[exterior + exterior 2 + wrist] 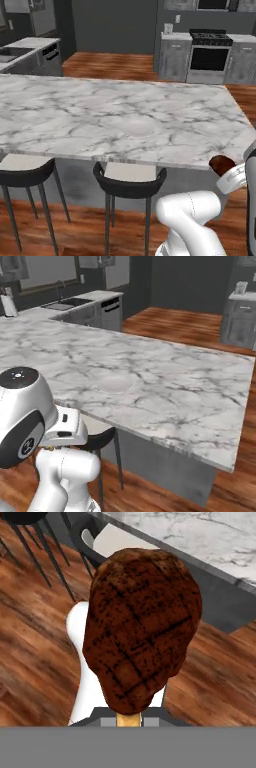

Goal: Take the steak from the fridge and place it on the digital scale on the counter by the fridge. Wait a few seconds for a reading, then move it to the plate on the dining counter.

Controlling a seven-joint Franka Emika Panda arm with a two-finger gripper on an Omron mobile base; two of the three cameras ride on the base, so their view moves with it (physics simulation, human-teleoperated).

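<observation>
Hand view: gripper, tips seemingly hidden, closed tight on the steak.

No text, label, brand, number or sign can be read anywhere in these views.

A pale plate lies directly on the marble dining counter.

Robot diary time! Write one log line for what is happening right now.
stage: carrying to plate | gripper: shut on steak | steak: beside dining counter edge, over floor | plate: bare
</observation>
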